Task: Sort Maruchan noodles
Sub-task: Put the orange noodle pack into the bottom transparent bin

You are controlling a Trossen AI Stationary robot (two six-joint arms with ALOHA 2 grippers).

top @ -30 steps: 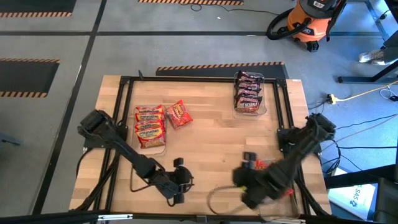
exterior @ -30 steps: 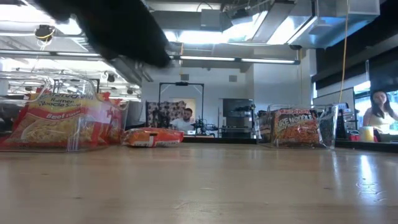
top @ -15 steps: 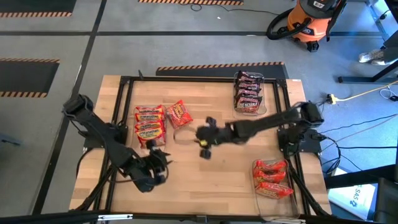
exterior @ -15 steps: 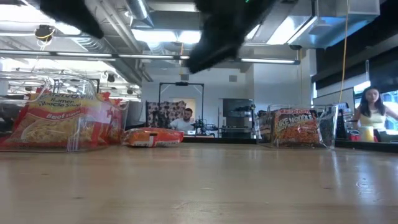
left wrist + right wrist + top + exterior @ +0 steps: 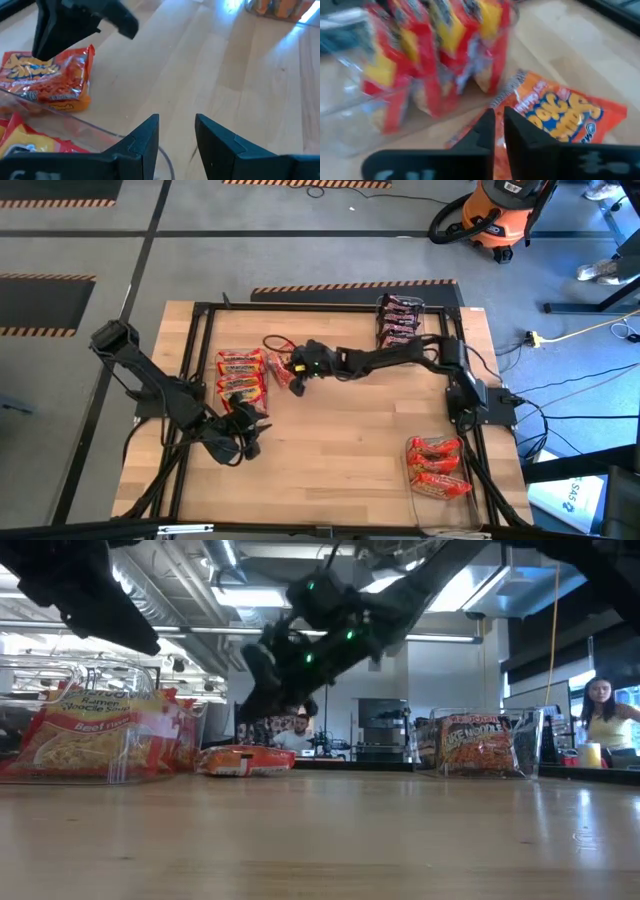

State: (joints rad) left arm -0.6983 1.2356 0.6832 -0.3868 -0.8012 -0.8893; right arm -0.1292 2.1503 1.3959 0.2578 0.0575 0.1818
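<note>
Right gripper [image 5: 499,131] nearly pinched together over crinkly orange ramen packet [image 5: 565,117], beside clear bin [image 5: 350,127] of red-and-yellow packets [image 5: 435,55]

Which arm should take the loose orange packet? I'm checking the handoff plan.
Right. The right gripper is shut just above the loose orange packet; the left gripper waits beside the bin of red-and-yellow packets, a short way off.

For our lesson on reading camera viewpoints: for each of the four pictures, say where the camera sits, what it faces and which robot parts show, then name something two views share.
High: overhead, straight down; both arms, right gripper above the orange packet.
Low: table height, facing the room; arms overhead.
Left wrist: behind the open left gripper, over the table.
Right wrist: behind its shut fingers.
Shared: the orange packet, in all four.
</note>
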